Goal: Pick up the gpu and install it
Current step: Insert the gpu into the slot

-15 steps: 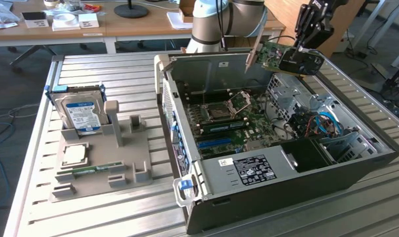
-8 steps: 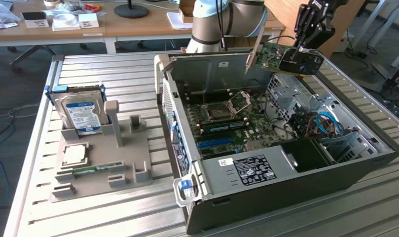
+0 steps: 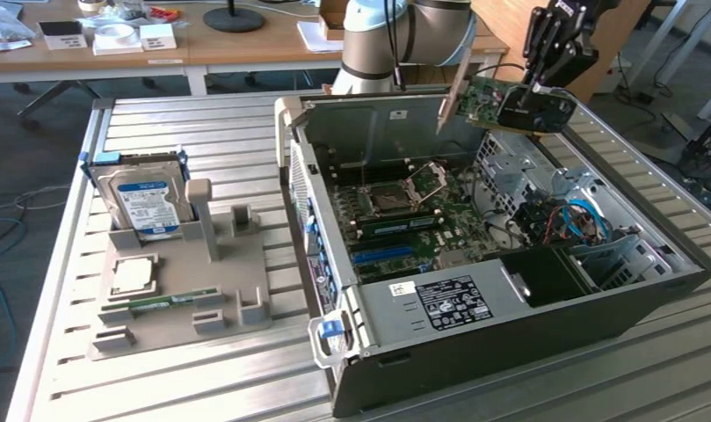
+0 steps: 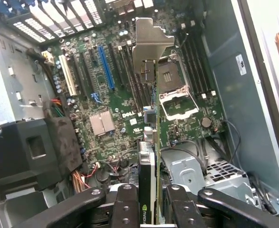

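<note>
Up front, a slatted metal table carries a grey parts tray and an open computer case; above the case's far side the gripper is clamped on the gpu, held clear over the motherboard, with wooden desks beyond
</note>
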Available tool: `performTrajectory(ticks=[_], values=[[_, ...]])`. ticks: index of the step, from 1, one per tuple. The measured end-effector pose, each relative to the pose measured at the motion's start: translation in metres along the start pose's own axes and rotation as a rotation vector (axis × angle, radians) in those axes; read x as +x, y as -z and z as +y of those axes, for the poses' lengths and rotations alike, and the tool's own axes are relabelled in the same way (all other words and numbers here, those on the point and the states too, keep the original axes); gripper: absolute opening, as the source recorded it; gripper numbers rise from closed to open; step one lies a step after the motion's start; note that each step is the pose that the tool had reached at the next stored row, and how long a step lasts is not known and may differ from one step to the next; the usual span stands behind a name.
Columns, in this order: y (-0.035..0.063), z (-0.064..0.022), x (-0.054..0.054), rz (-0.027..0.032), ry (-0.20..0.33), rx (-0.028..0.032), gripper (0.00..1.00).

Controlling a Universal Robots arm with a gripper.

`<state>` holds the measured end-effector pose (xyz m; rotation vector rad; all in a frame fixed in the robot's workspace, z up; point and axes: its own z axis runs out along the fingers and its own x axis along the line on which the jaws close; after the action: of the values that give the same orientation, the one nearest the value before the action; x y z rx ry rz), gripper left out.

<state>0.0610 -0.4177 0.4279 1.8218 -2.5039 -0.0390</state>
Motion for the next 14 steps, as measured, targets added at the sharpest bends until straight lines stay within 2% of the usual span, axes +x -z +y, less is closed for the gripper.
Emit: performTrajectory(ticks=[9,14], values=[[-0.0001,0.0,0.0,0.0051,0.108,0.0024,0.27],[-0.0001,0.0001,0.0,0.0071,0.149,0.0033,0.27]])
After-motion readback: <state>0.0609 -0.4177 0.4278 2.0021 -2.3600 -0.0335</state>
